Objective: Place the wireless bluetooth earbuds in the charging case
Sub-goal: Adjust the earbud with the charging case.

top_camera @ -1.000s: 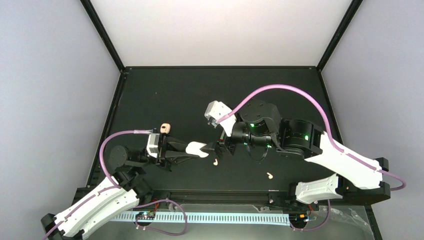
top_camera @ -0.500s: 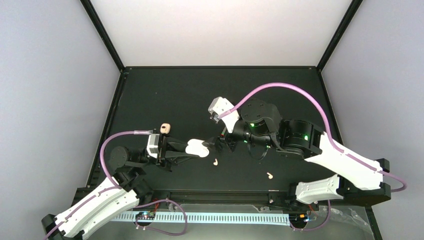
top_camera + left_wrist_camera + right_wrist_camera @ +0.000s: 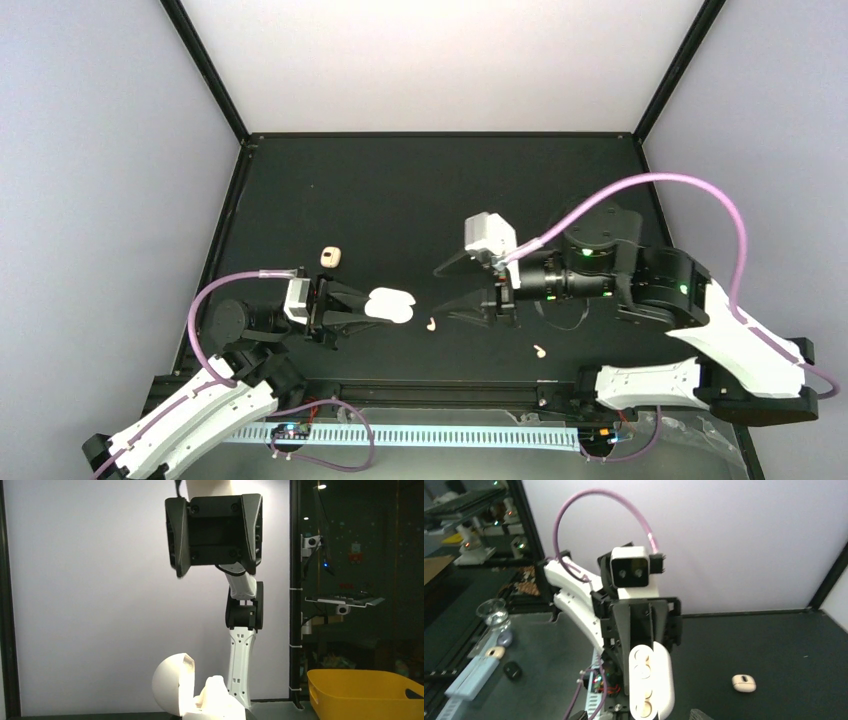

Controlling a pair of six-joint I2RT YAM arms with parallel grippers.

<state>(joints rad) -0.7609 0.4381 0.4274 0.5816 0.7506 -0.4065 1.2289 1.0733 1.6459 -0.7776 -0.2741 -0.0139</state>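
The charging case (image 3: 395,305) is held off the black counter (image 3: 400,190) by the left tool (image 3: 372,307), which is clenched on its body; the hinged lid is seen swung open in the left wrist view (image 3: 175,682), and round recesses are shown on its inner face in the right wrist view (image 3: 651,680); the right tool (image 3: 441,295) is pointed at the case from the other side, apart from it, with its jaws spread wide and nothing gripped between them; the same tool is seen head-on, above the case, in the left wrist view (image 3: 215,530); the first earbud (image 3: 430,324) is found loose on the counter, just beside the case's free end and under the gap between the two tools; the second earbud (image 3: 540,351) is found further right, near the front edge, below the right arm and well apart from the case; a small peach-tan lump (image 3: 332,257) is left on the counter behind the left tool, apart from everything else, and is also caught in the right wrist view (image 3: 743,682); purple cables (image 3: 640,190) are looped over both arms; a pale toothed strip (image 3: 400,436) is laid along the front rail; a yellow bin (image 3: 360,690) is seen beyond the black frame; a clear glass vessel (image 3: 491,611) is seen outside the counter's edge.
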